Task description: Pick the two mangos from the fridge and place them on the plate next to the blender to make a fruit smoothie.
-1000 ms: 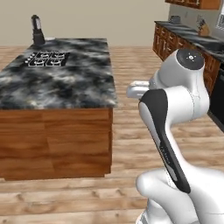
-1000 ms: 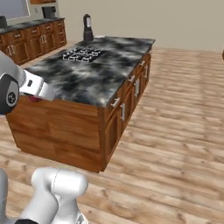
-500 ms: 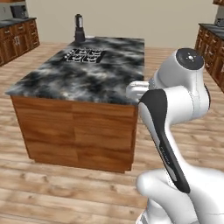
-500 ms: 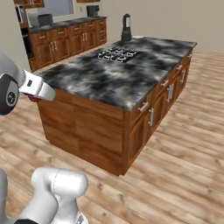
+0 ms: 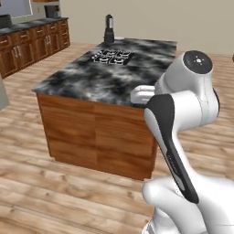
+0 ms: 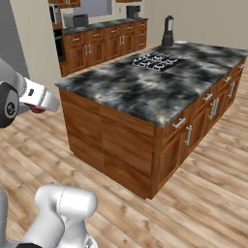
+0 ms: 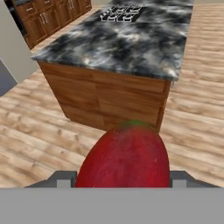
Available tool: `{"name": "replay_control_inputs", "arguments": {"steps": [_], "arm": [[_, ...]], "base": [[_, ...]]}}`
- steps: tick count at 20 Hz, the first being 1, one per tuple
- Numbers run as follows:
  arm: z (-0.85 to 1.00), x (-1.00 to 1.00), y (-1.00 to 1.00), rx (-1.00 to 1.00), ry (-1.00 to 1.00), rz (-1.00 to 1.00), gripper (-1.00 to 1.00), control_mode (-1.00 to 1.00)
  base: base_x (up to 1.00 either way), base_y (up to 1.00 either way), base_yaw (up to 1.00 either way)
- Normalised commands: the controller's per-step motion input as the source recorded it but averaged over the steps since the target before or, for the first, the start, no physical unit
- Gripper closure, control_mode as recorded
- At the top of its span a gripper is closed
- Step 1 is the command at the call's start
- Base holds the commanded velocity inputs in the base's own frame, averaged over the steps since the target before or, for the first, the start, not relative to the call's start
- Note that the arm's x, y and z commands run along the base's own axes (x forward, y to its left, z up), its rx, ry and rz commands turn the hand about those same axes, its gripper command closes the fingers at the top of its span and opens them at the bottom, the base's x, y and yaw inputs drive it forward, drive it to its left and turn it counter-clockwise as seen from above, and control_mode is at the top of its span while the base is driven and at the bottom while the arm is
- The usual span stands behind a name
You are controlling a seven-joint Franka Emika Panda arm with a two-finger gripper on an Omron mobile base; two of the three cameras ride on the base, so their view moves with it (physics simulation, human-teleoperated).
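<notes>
Left base view sat behind the arm, facing 12 o'clock over the kitchen island [image 5: 109, 77], blender [image 5: 109, 29] at its far end. Right base view looked toward 11 o'clock, sharing the island [image 6: 160, 82] and blender [image 6: 168, 31]. Hand view looked along the gripper, red mango [image 7: 127, 159] very close, island [image 7: 127, 43] beyond.

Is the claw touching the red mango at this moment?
Touching. In the hand view the red mango sits between the two finger tips of the claw, hiding their inner faces, with no gap visible on either side.
</notes>
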Motion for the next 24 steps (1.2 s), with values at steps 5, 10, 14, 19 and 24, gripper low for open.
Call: {"name": "replay_control_inputs", "arguments": {"steps": [5,10,14,19,24], "arm": [[0.0,0.0,0.0,0.0,0.0,0.0,1.0,1.0],[0.0,0.0,0.0,0.0,0.0,0.0,1.0,1.0],[0.0,0.0,0.0,0.0,0.0,0.0,1.0,1.0],[0.0,0.0,0.0,0.0,0.0,0.0,1.0,1.0],[0.0,0.0,0.0,0.0,0.0,0.0,1.0,1.0]], "base": [[0.47,-0.28,0.05],[0.64,-0.32,0.02],[0.54,-0.32,0.0],[0.37,-0.46,0.0],[0.24,-0.61,-0.02]]}}
